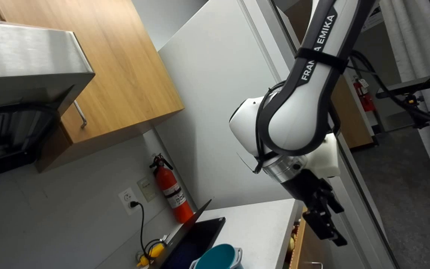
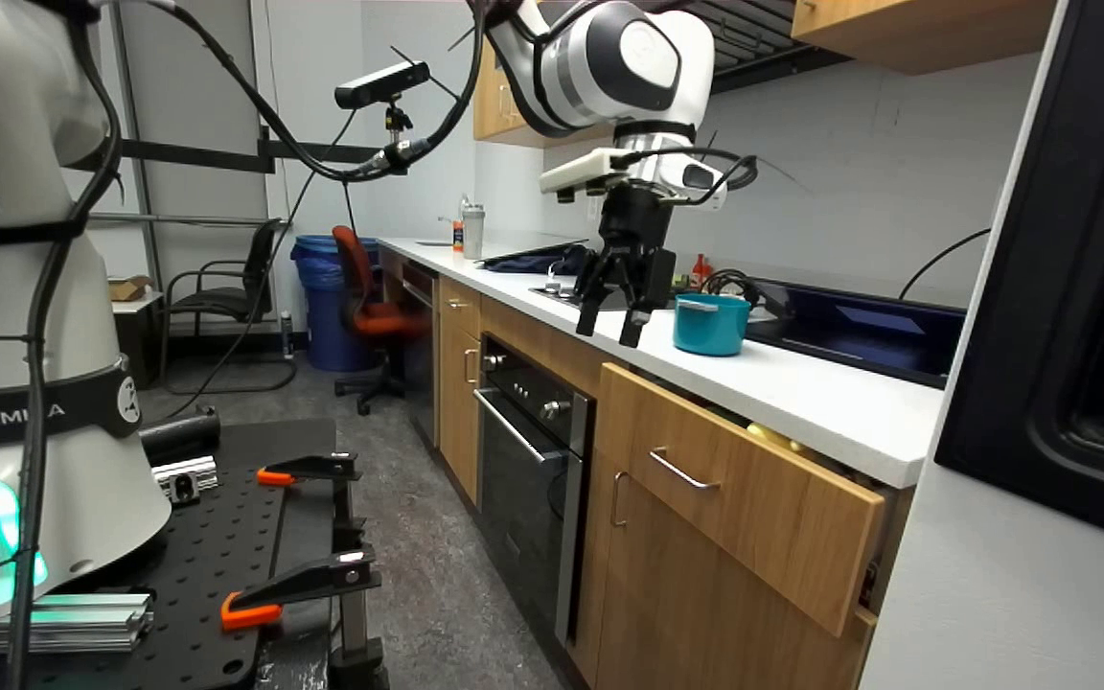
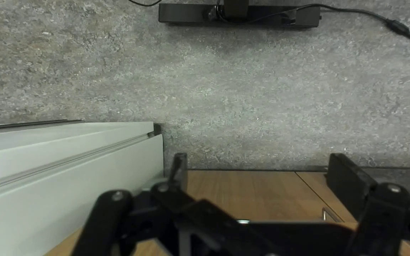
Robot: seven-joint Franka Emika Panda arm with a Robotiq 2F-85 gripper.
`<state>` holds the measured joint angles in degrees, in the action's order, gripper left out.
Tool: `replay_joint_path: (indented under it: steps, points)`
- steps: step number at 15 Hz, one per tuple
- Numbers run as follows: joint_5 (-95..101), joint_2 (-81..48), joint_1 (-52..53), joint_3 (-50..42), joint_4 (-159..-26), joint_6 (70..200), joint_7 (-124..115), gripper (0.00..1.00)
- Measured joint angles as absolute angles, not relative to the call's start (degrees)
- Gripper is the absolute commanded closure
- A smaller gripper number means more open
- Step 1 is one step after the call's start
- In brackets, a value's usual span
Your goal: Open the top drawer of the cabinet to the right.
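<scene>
The shallow top drawer with a light-wood front panel (image 2: 748, 503) is the uppermost front of the low light-wood base cabinet (image 2: 696, 623), and it already stands partly out: in both exterior views a gap shows behind the panel, with yellowish things (image 2: 770, 438) inside. I would call the job far from done, as much of the drawer's depth looks to lie under the flat white bench (image 2: 830, 417); the pull is still left. The small metal bar handle (image 2: 682, 471) is untouched by the black two-fingered pincer (image 2: 609, 324), which hangs above it, its fingers spread wide with nothing between them. Pulling further would call for coming down to the handle or the panel's top edge. Just beside the cabinet rises the tall white-grey panel (image 1: 218, 112), which could crowd the wrist on that side. On the bench, above the drawer's path, stand a round teal pot (image 2: 711, 326) and, near it, a dark blue black-rimmed object (image 2: 854, 335) of unclear kind. At the cabinet's other side is a black built-in oven (image 2: 528, 498). Out in front, the wrist view shows a black bar-shaped device (image 3: 190, 14) against grey floor (image 3: 226, 99); its height I cannot tell.
</scene>
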<state>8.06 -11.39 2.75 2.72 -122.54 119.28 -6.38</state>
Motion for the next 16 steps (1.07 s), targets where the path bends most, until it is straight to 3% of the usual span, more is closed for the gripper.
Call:
replay_joint_path:
  steps: [6,7,8,16]
  points:
    - [7.25,-16.56,2.81,2.71,-116.41,119.33,-1.79,0.0]
    - [7.09,-17.19,2.77,2.71,-115.4,119.33,-1.09,0.07]
    - [6.89,-17.82,2.74,2.7,-114.44,119.34,-0.4,0.26]
    - [4.06,-22.1,2.09,2.65,-110.44,123.54,3.35,0.87]
